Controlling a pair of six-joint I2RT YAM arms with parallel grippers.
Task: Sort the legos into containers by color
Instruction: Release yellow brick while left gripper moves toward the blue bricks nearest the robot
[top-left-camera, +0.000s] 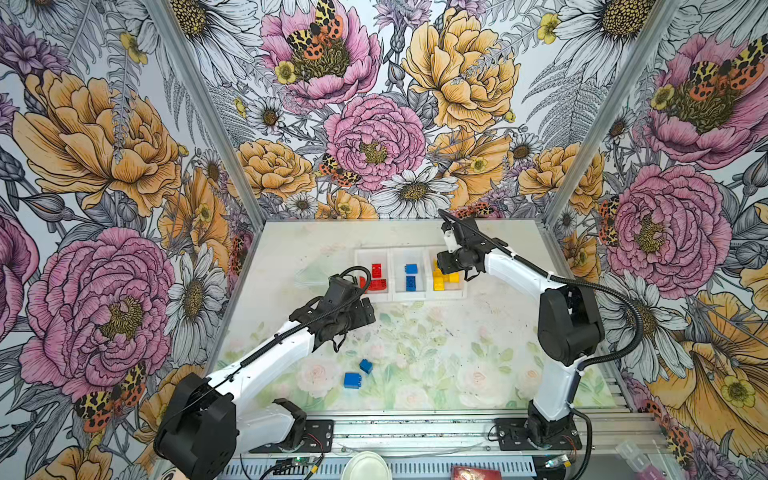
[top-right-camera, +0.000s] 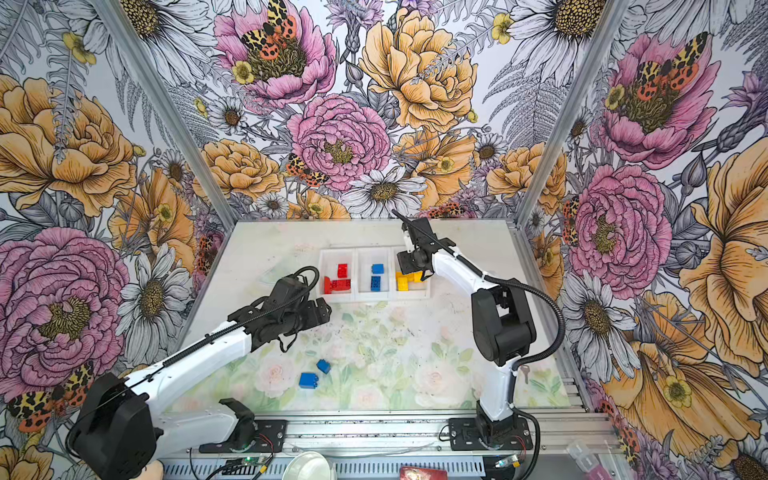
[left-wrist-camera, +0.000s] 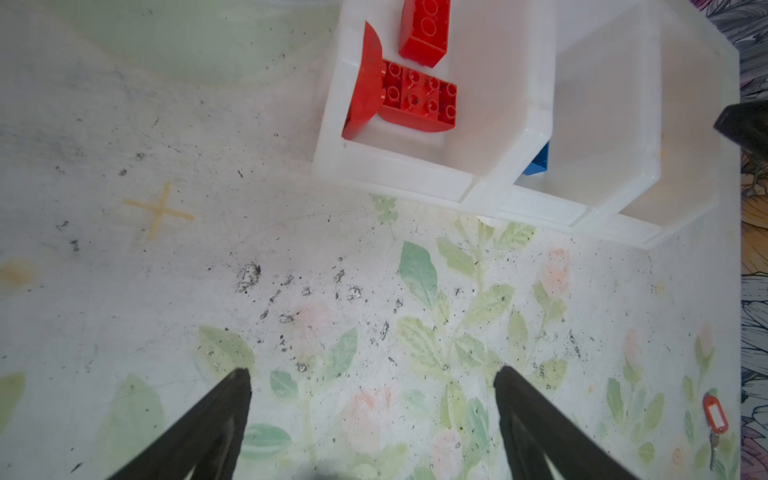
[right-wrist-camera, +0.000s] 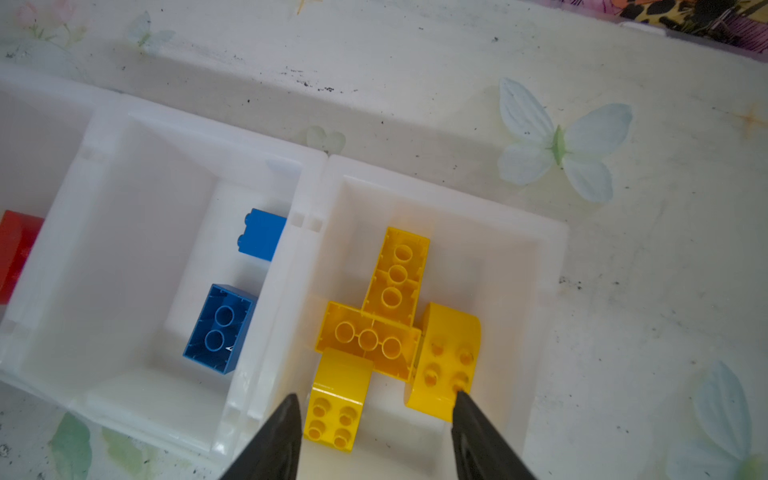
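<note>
Colored legos part-sorted into a white three-bin tray (top-left-camera: 409, 296).
The right gripper (right-wrist-camera: 376, 397) hangs empty, jaws apart, above yellow legos (right-wrist-camera: 368, 338) in the end bin; the left gripper (left-wrist-camera: 372, 371) is wide open and empty; two blue legos (top-left-camera: 352, 380) lie on the table (top-left-camera: 457, 353).

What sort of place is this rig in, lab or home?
Most likely a purpose-built robot test booth, not a home: a left arm and right arm bolted to an aluminium rail, floral-print panels walling in a table, and a white three-bin tray for sorting.
</note>
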